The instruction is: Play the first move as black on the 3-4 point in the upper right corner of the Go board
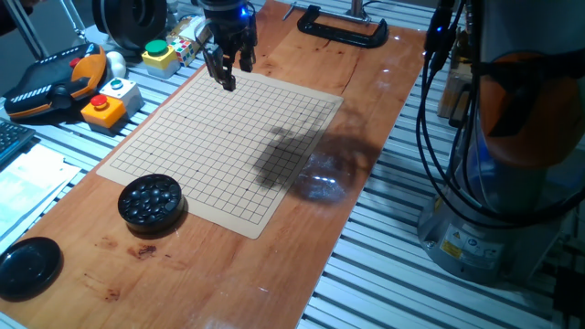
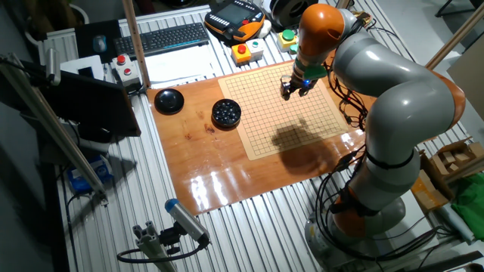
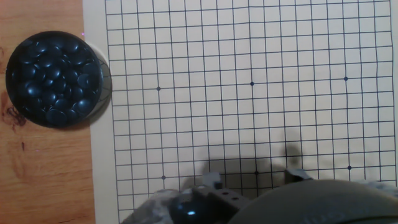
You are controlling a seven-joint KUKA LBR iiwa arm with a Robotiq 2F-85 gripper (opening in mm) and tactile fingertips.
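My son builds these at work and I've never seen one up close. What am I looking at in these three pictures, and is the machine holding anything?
It is a single grey and orange robot arm with a black two-finger gripper at its tip. Two pictures come from fixed cameras on different sides of the table. The third comes from a camera on the hand itself, looking down past the fingers.

On the brown wooden tabletop lies a tan Go board sheet with a thin black grid. At one edge of it sits a round black bowl full of glossy black stones, and a black lid-like dish lies further off. Coloured push-button boxes sit beyond the board.

The gripper hangs over the far end of the board. The fingers are still well apart, too wide to be holding a stone between them. No stone shows on the grid.
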